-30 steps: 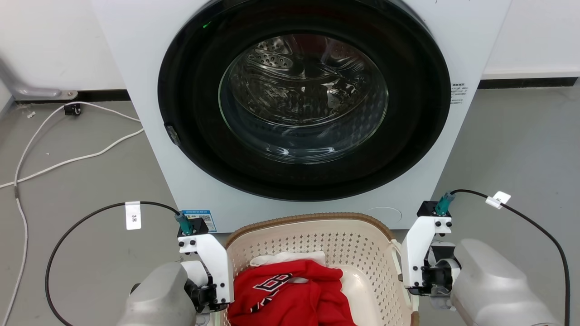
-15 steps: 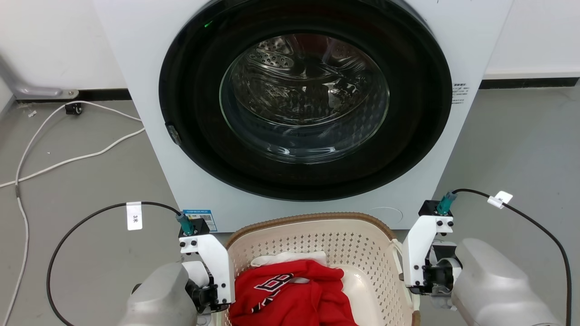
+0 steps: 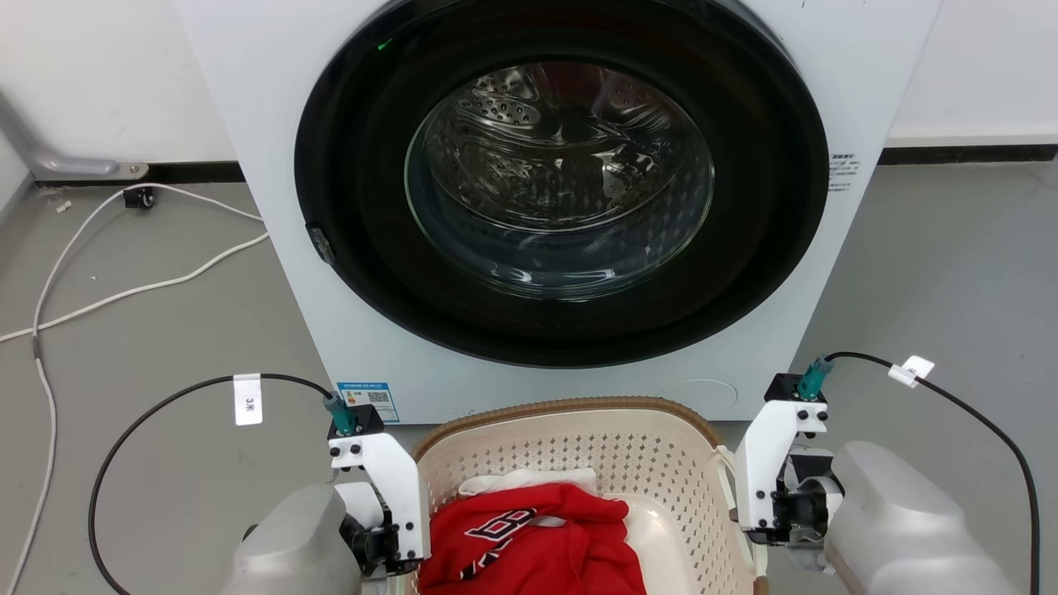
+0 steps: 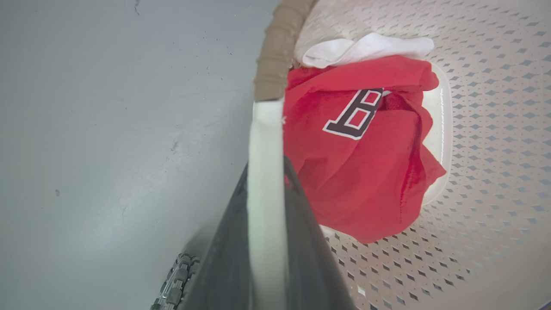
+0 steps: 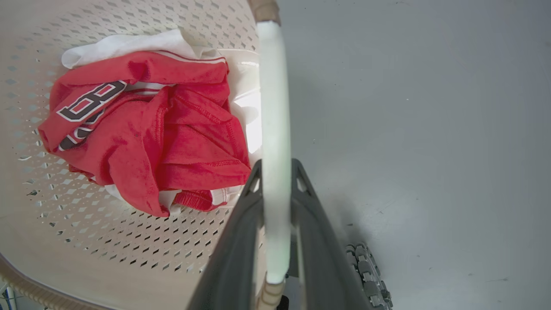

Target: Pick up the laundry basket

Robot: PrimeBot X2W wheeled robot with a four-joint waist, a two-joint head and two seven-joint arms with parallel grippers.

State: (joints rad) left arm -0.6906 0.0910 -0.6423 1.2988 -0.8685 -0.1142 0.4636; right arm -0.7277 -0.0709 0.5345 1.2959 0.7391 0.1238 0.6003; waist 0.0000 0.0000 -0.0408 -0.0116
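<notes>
Before white front-loading washing machine (image 3: 545,207): cream perforated plastic laundry basket (image 3: 570,406), red garment (image 3: 537,554) inside. Left pincer (image 4: 266,165), right pincer (image 5: 276,163) each clamped on white side handle (image 4: 264,129). Step, likely: grasp done, lift due. Next: raise both evenly, keep level.

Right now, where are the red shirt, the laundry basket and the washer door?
Red cloth shirt (image 4: 370,172), left wrist view, mid-fabric.
Cream perforated plastic laundry basket (image 3: 579,450), head view, far inner wall.
Round glass washing-machine door (image 3: 558,182), head view, glass centre.
</notes>
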